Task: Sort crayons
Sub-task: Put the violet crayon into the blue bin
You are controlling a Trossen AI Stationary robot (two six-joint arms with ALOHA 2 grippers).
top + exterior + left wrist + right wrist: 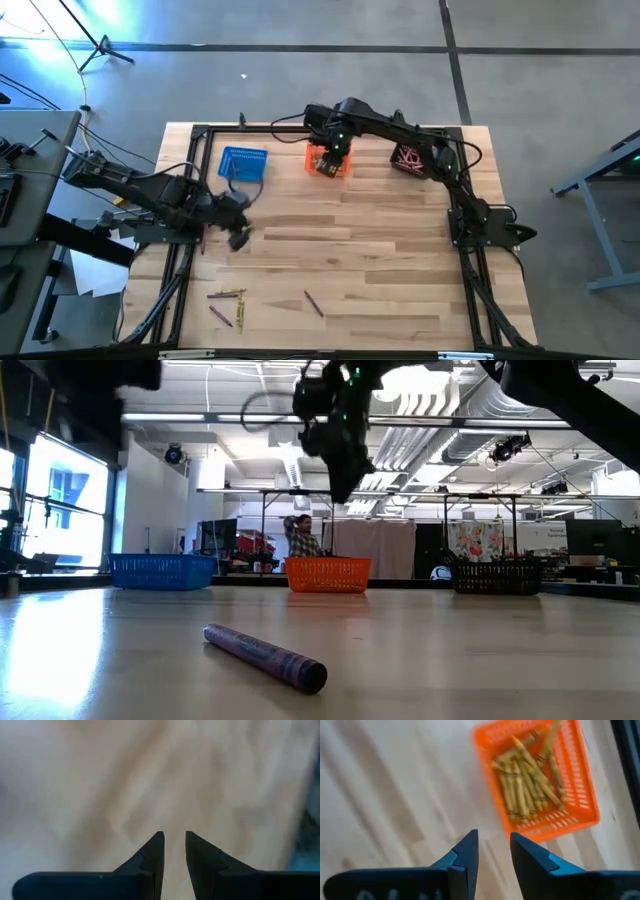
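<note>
Right gripper: hanging above the orange basket at the far middle of the table. In its wrist view the two fingers stand a little apart with only bare wood in the gap — nothing held.

Left gripper: over the left-middle of the table, near the blue basket. Its fingers are parted by a narrow gap and hold nothing — only blurred wood shows beyond them.

Yellow crayons in the orange basket: a pile of yellow-gold sticks lying more or less lengthwise, filling much of the basket's floor.

Black basket: far right of the table, under the right arm's forearm, with reddish-pink sticks inside.

Blue basket: far left; what it contains cannot be told from here.

Loose crayons on the table: a small group near the front left edge — a yellowish one lying across, a dark one just beside it, another yellowish one pointing toward the front edge. A further dark crayon lies apart, nearer the front middle.

Low view: one dark purple crayon lies close to the lens, angled across the wood, with the three baskets lined up along the far edge.

Room: a person stands well behind the table.
</note>
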